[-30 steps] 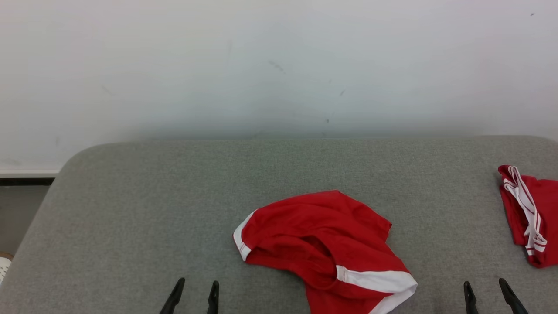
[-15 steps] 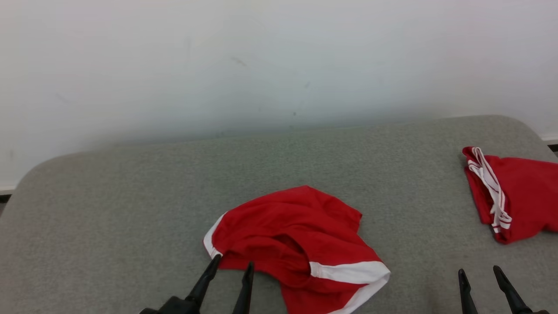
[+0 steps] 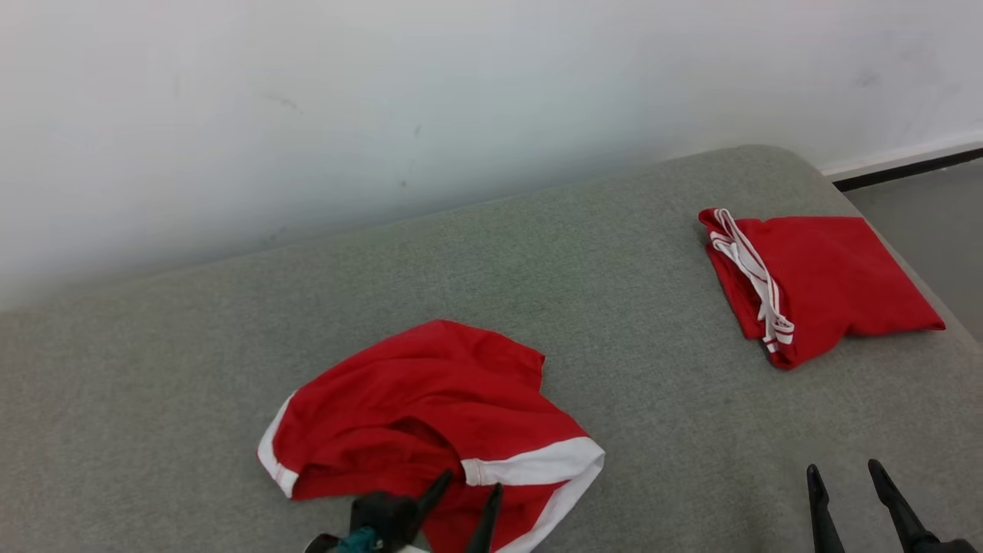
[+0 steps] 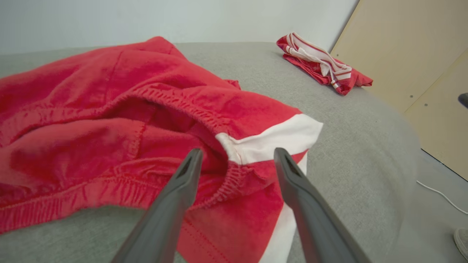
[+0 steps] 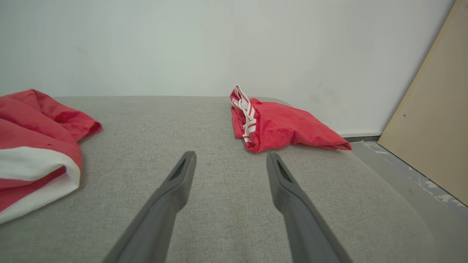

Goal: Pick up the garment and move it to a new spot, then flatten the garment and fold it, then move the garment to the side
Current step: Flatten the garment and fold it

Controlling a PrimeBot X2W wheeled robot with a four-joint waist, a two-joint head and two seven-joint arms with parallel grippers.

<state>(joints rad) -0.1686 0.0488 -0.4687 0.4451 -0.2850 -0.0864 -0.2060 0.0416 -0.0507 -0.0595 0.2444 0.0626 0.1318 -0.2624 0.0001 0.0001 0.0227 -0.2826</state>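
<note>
The garment [image 3: 415, 399] is a pair of red shorts with white trim, lying crumpled on the grey cushioned surface [image 3: 614, 307] near its front edge. My left gripper [image 3: 471, 482] is open and hovers over the garment's near side. In the left wrist view the garment [image 4: 109, 120] spreads wide, and the left gripper [image 4: 237, 151] straddles the elastic waistband where the white stripe meets it, holding nothing. My right gripper [image 3: 842, 467] is open above bare cushion at the lower right. The right wrist view has the right gripper [image 5: 231, 155] over grey fabric, with the garment [image 5: 33, 146] at its left.
A second red garment [image 3: 814, 284] lies folded near the cushion's far right end, also in the wrist views [image 4: 321, 64] [image 5: 281, 124]. Beyond that end are grey floor [image 3: 921, 184], a leaning wooden panel [image 4: 402, 54], a white cable [image 4: 442, 195] and a shoe [image 4: 461, 239].
The head camera has turned right, shifting the whole picture left. My left gripper has advanced from the front edge onto the garment's near side. The right gripper has moved a little to the right.
</note>
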